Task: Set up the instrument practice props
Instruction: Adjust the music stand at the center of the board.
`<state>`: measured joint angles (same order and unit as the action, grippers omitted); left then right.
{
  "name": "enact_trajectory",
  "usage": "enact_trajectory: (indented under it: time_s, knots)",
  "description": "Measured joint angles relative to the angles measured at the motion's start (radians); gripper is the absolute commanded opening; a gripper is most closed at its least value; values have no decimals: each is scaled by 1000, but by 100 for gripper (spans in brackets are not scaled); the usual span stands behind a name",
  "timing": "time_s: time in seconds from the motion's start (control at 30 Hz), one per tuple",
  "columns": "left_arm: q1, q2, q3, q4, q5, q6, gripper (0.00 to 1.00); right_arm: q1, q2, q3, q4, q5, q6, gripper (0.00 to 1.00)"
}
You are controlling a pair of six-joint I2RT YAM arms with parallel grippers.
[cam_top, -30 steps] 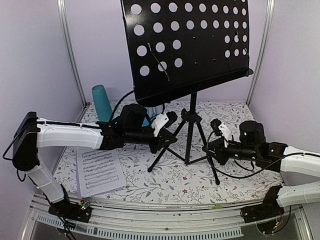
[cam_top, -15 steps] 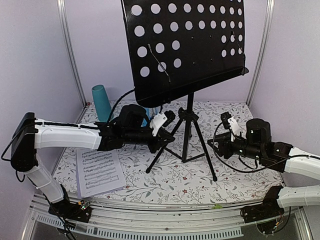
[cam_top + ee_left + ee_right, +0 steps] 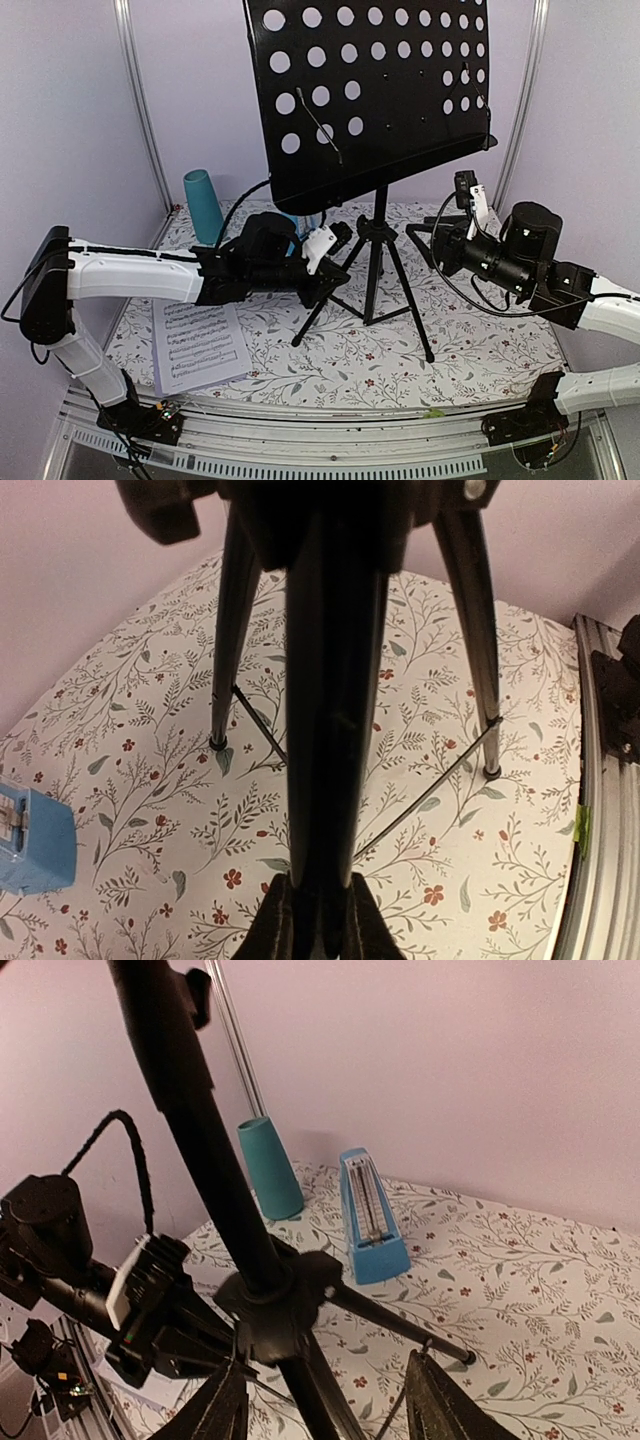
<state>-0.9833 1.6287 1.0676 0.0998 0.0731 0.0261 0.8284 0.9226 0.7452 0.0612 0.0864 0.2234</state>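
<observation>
Metronome (image 3: 372,1222) — whole only in right wrist view.

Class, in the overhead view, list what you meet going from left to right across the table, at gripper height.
sheet-music page → left gripper → music stand (its pole) → right gripper. The teal cup is left out: it stands behind the page.

Left pincer (image 3: 318,890) clamped tight on an outstretched arm; right pincer (image 3: 330,1360) parted, forearm aloft.
</observation>
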Motion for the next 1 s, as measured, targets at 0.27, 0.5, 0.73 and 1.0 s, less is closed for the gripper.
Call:
enact_trajectory:
  time_s: [0.27,0.5,0.73,1.0]
  knots:
    - [-11,-2,-4,5,-34,-11,0,148,160,105,109,209,1,56]
    - [-13,-2,-8,15,-45,-16,0,184,269,150,179,356,-3,55]
    - [-14,-5,-17,29,-46,-18,0,227,328,150,291,475,-26,52]
    - [-14,-5,-19,33,-45,-19,0,260,395,150,431,597,-62,45]
